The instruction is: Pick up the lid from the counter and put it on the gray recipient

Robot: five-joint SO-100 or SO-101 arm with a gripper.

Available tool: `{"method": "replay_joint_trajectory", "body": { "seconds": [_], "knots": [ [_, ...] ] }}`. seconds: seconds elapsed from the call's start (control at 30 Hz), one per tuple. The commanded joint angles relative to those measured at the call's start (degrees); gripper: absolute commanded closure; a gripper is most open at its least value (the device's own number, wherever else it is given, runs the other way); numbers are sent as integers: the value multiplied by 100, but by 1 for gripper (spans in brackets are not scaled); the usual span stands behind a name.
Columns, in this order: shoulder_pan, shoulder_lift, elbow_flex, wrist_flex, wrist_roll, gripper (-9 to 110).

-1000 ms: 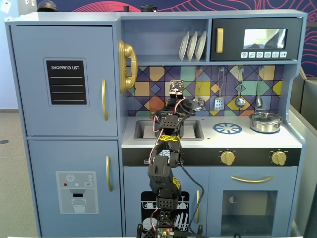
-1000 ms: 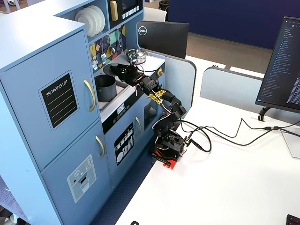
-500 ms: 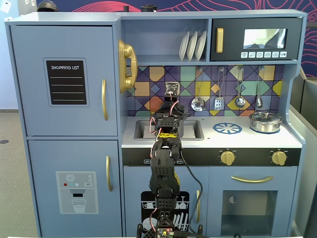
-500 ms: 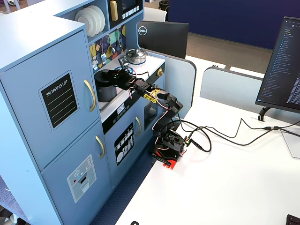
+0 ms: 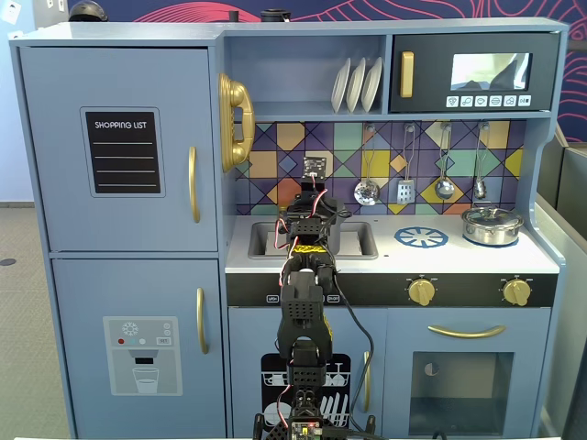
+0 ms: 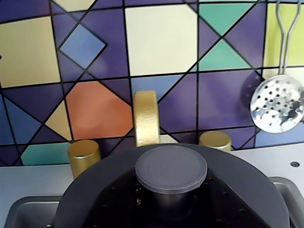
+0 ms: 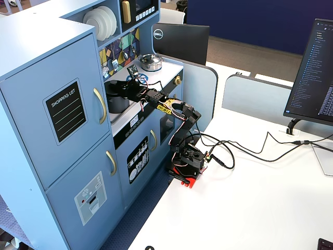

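Observation:
In the wrist view the dark-gray lid [image 6: 95, 185] fills the bottom, level, its round knob [image 6: 171, 168] in the middle, over the sink [image 6: 23, 213] in front of the gold faucet [image 6: 146, 118]. My gripper's fingers do not show there. In a fixed view the gripper [image 7: 129, 92] reaches over the sink to the top of the gray pot [image 7: 117, 103], with the lid [image 7: 117, 87] at the pot's top. I cannot tell whether the lid rests on the pot or hangs just above it. In the front fixed view the gripper [image 5: 310, 215] and arm hide the pot.
A shiny silver pot [image 5: 492, 225] with its own lid stands at the counter's right; a blue-and-white burner mark [image 5: 421, 237] lies beside the sink. Two gold tap knobs [image 6: 84, 156] flank the faucet. A skimmer [image 6: 278, 104] and other utensils hang on the tiled back wall.

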Motion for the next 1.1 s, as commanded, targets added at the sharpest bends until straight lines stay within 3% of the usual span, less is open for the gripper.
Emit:
{"method": "replay_joint_trajectory", "body": {
  "seconds": [0.0, 0.53, 1.07],
  "knots": [
    [-123, 343, -149, 35, -35, 102],
    [-158, 1116, 352, 396, -141, 102],
    [-88, 677, 299, -35, -176, 102]
  ]
}}
